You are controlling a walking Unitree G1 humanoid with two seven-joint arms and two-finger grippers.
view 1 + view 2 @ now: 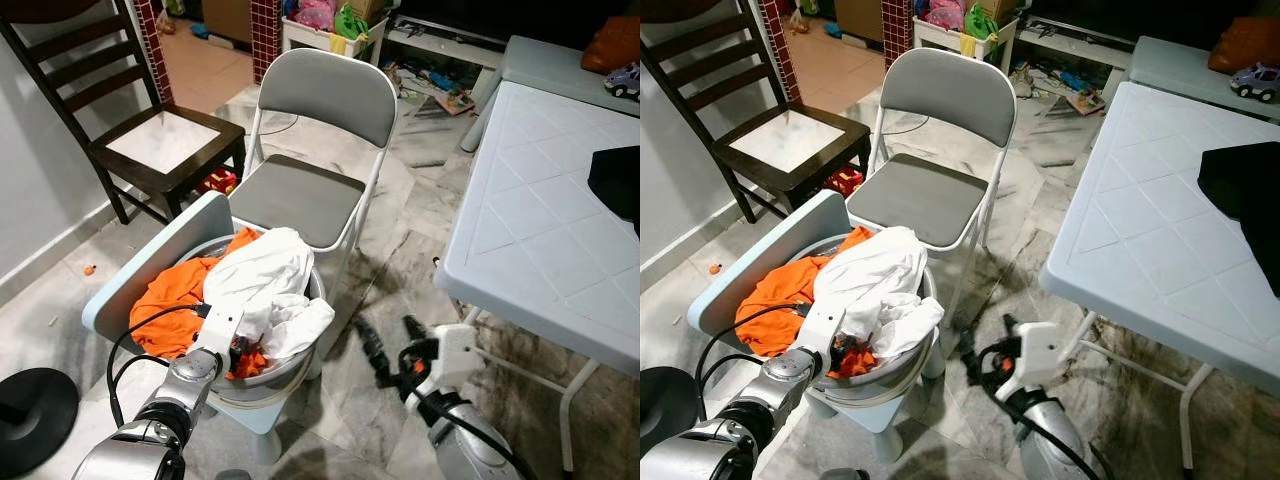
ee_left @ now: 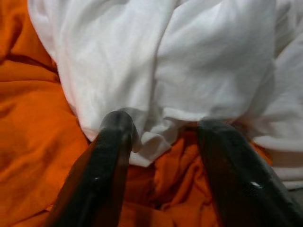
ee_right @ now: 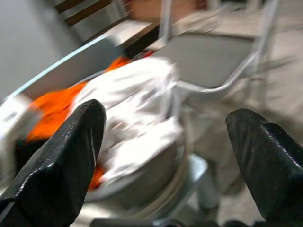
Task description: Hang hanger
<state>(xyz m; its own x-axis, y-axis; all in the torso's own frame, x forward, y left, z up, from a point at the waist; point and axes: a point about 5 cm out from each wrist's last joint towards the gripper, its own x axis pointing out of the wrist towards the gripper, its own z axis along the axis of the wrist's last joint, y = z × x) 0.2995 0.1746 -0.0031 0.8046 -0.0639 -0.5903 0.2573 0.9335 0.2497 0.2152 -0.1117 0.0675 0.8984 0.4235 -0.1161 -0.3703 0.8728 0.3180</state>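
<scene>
Down in the basin point(image 1: 300, 372), the left gripper point(image 2: 163, 142) has its jaws spread wide, holding nothing, tips against the white shirt point(image 1: 265, 275) over the orange cloth point(image 1: 175, 295). I see no hanger; closing now would probably catch fabric instead. The right gripper point(image 1: 388, 348) hovers wide open beside the table point(image 1: 540, 230). No writing is readable.

left pincer point(image 2: 161, 137) spread, right pincer point(image 1: 392, 347) wide apart

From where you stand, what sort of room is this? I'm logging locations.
Probably a family living room used for laundry: a basin of clothes on a stool, a folding chair, a plastic table, and toys along the far wall.
</scene>
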